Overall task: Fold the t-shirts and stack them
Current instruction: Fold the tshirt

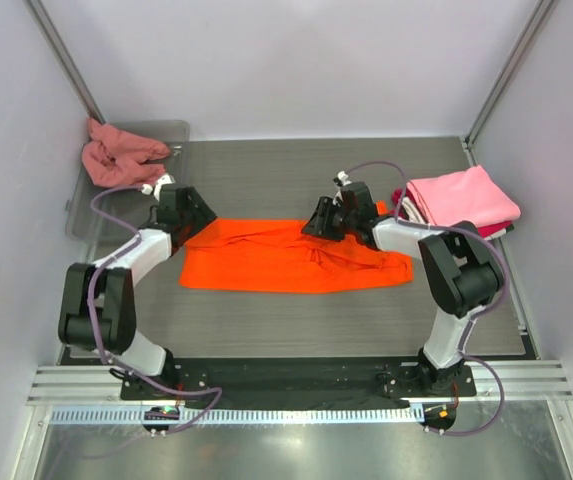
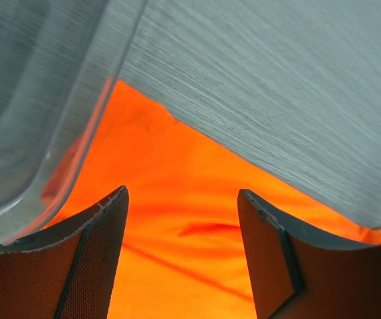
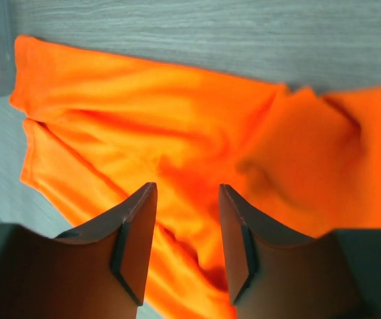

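Hovering over the orange t-shirt (image 1: 266,265), whose long axis runs left-to-right.
Left gripper (image 2: 183,199) spread at its far-left corner; right gripper (image 3: 187,193) spread over its far edge, both holding nothing.

A grey table (image 1: 266,170) with thin wood lines on it fills the middle. At its far left corner sits a see-through grey tray (image 1: 178,130) with round corners. White walls (image 1: 286,60) stand on the left, right and far sides. A shiny metal rail (image 1: 526,382) runs along the near edge.
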### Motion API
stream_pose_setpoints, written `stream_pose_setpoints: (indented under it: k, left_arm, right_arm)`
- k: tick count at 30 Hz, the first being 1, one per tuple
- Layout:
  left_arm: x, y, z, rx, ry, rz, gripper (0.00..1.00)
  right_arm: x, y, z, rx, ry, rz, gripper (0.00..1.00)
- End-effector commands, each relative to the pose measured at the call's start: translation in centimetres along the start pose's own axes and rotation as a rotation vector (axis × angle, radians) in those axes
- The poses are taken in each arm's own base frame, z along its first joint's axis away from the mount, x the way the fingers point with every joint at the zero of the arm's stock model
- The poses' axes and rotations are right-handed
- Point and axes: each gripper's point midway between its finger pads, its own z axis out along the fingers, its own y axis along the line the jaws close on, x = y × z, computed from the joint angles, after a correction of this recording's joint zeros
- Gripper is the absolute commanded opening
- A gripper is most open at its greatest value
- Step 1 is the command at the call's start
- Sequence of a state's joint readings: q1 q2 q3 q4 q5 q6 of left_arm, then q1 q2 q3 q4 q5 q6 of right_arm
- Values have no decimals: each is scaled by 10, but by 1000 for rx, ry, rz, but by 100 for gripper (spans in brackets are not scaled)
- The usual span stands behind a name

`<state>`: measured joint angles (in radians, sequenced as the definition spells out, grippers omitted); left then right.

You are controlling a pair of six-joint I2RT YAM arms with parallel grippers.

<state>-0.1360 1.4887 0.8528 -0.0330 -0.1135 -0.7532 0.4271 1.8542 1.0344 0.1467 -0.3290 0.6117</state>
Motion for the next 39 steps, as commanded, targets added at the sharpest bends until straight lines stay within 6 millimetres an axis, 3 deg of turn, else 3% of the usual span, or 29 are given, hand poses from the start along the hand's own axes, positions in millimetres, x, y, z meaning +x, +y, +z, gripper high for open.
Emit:
stream_pose_setpoints:
  k: [1, 3, 9, 12, 15, 19, 26, 28, 32, 35, 39]
  left_arm:
    - [11, -14, 21, 36, 62, -8, 67]
    - [10, -22, 31, 47, 80, -23, 65]
    - [33, -20, 63, 4, 147, -44, 62]
    - [36, -6, 70, -80, 132, -32, 62]
    - [39, 13, 69, -173, 127, -41, 62]
    - [40, 32, 66, -259, 103, -58, 63]
    - [48, 42, 74, -317, 121, -65, 63]
    - [47, 38, 76, -300, 123, -68, 63]
    - [35, 23, 73, -267, 96, -28, 64]
    - [19, 9, 61, -243, 50, 11, 66]
    - [-4, -7, 44, -246, -4, 67, 68]
  right_arm:
    - [-7, -1, -25, 66, -69, -28, 49]
    - [-11, -16, -39, 153, -113, -17, 49]
    - [-39, -64, -55, 282, -172, 62, 48]
    - [-63, -78, -54, 319, -213, 79, 48]
    - [-67, -101, -50, 397, -221, 135, 48]
    - [-79, -155, -56, 531, -280, 254, 42]
    - [-89, -218, -72, 697, -327, 342, 38]
    - [-94, -220, -67, 665, -309, 343, 38]
    - [-112, -193, -66, 608, -303, 278, 44]
    - [-122, -161, -78, 580, -343, 193, 51]
    - [-109, -119, -79, 530, -305, 93, 55]
